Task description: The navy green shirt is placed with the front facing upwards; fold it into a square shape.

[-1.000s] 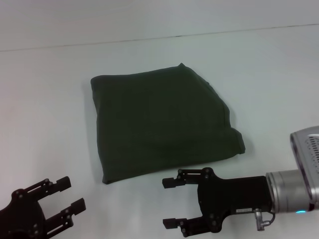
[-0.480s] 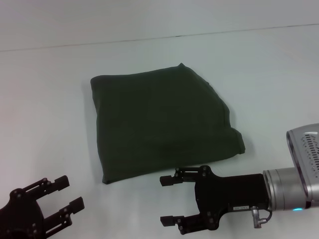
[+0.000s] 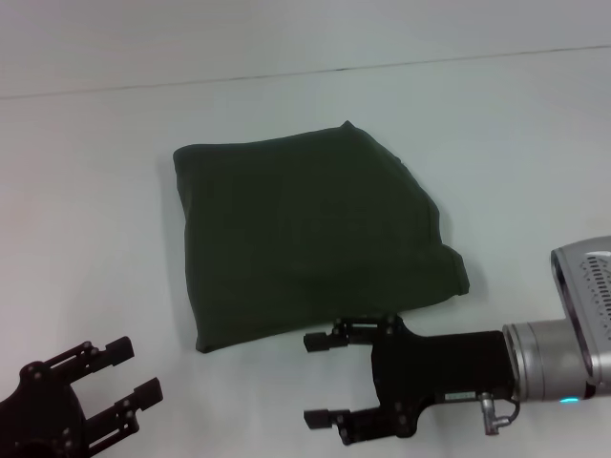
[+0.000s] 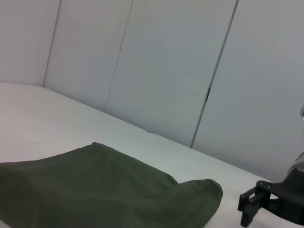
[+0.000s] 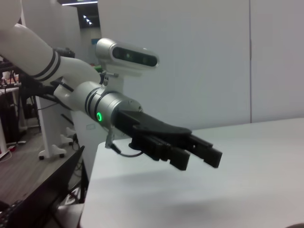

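Left gripper (image 3: 126, 369) partly cut off at the bottom edge, fingers spread, empty. Navy green shirt (image 3: 310, 239) lies folded mid-table (image 3: 86, 210), lettering hidden. Right gripper (image 3: 320, 379) just beside its near edge, jaws wide, holding nothing.

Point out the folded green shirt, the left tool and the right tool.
navy green shirt (image 3: 310, 239): head view, middle of the folded cloth.
left tool (image 3: 126, 372): head view, midway between its open fingertips, near the table's front edge.
right tool (image 3: 317, 380): head view, midway between its open fingertips, just in front of the shirt.
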Controlling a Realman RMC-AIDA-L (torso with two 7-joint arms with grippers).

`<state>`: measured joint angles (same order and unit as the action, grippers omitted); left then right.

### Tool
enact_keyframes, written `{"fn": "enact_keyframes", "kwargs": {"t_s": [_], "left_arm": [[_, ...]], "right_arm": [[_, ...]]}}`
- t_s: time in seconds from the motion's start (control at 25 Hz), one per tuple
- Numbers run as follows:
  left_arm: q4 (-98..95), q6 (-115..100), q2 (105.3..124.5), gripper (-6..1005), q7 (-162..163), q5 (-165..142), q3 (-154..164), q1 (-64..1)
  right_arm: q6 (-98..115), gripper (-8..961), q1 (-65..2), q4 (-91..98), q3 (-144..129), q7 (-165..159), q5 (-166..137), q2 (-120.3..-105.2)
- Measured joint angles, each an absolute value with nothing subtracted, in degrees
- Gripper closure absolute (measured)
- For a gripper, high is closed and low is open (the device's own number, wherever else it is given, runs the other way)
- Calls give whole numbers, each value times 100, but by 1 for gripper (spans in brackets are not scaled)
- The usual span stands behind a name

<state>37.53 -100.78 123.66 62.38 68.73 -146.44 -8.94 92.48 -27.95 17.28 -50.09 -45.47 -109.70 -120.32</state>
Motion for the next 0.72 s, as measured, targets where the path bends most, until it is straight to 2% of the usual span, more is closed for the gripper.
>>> {"fn": "enact_keyframes", "kwargs": {"t_s": [0.72], "left_arm": [[3753, -10074, 12375, 366, 6231, 6873, -14660, -888]], "right_arm": [[9241, 137, -2884, 1538, -5045, -4318, -10621, -12032]]}}
